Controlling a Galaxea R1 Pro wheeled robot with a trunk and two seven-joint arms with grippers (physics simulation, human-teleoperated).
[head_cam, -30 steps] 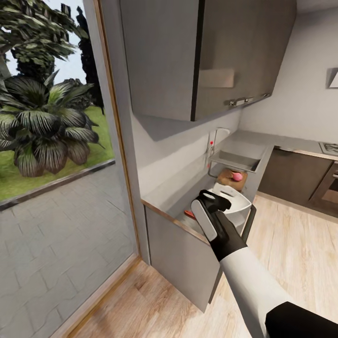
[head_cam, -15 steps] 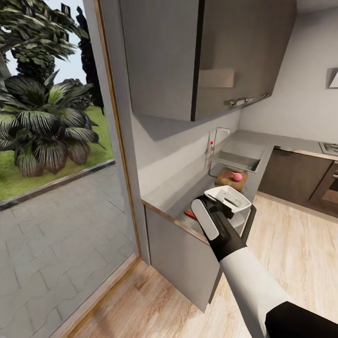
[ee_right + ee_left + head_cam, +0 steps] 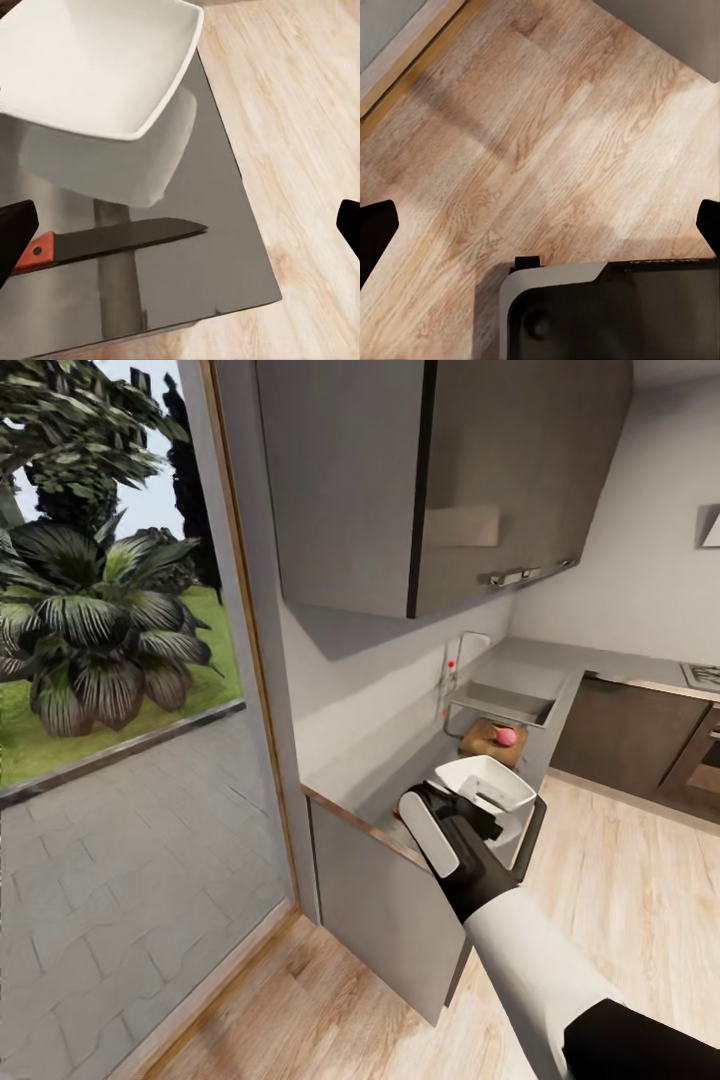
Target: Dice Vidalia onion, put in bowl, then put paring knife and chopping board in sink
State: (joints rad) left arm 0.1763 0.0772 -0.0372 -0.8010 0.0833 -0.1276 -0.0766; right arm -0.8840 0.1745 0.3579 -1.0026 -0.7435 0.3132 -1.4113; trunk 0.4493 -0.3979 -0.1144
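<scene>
My right fingers [image 3: 470, 815] hang over the near end of the desk [image 3: 350, 780], spread wide; in the right wrist view the two dark fingertips [image 3: 16, 229] sit at opposite edges with nothing between them. Directly below lies the paring knife [image 3: 112, 241], flat on the glossy grey top. Its long axis runs across the gap between my fingers, red handle toward one fingertip, dark blade pointing toward the other. The white bowl [image 3: 97, 64] sits just beyond it, its rim close to the blade but apart from it. From the head view, a sliver of the red handle [image 3: 403, 816] shows beside my wrist.

Farther along the desk, the chopping board [image 3: 492, 741] carries the pinkish onion [image 3: 506, 736], and behind that is the sink [image 3: 505, 703] with its chrome tap [image 3: 462, 650]. So the onion looks to be out of the basin already and still whole.

My left fingers [image 3: 540, 225] point down at the wooden floor [image 3: 555, 127], open as well, well away from the work. The right arm is plainly the nearer one for the knife. By my reading, the grasp needs a wrist turn, since the knife now lies along my closing line rather than across it.
</scene>
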